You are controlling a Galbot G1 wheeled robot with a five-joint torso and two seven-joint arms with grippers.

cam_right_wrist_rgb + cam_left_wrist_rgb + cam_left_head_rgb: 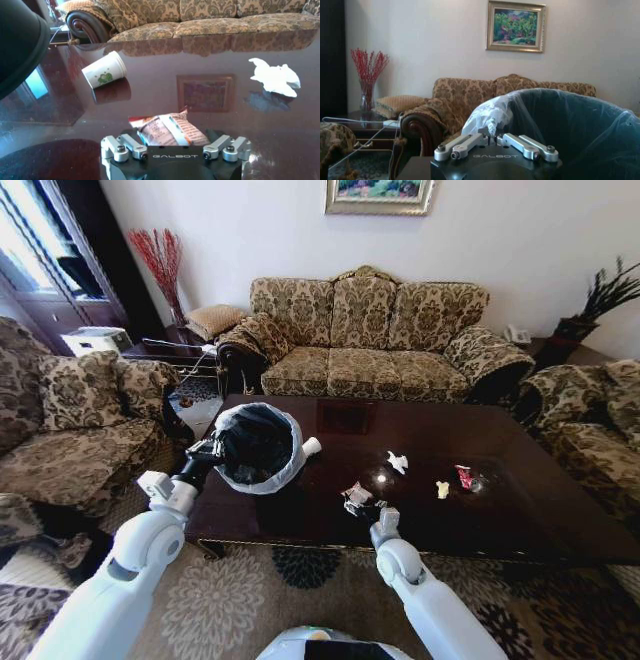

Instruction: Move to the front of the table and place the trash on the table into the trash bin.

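Observation:
My left gripper (pixel 210 448) is shut on the rim of the trash bin (pixel 257 446). It holds the dark bin with its whitish liner tilted over the left end of the dark table (pixel 520 510). The left wrist view shows that gripper (pixel 492 138) pinching the liner of the bin (pixel 570 127). At the front edge my right gripper (pixel 372 510) stands open with a crumpled red-and-white wrapper (pixel 167 129) between its fingers. A paper cup (pixel 104 70) lies on its side beside the bin. A white wrapper (pixel 398 462), a yellowish scrap (pixel 442 489) and a crumpled red wrapper (pixel 464 476) lie to the right.
A patterned sofa (pixel 365 340) stands behind the table. Armchairs flank it on the left (pixel 80 420) and right (pixel 590 420). A dark wooden side table (pixel 190 395) sits at the far left corner. Patterned carpet lies under me.

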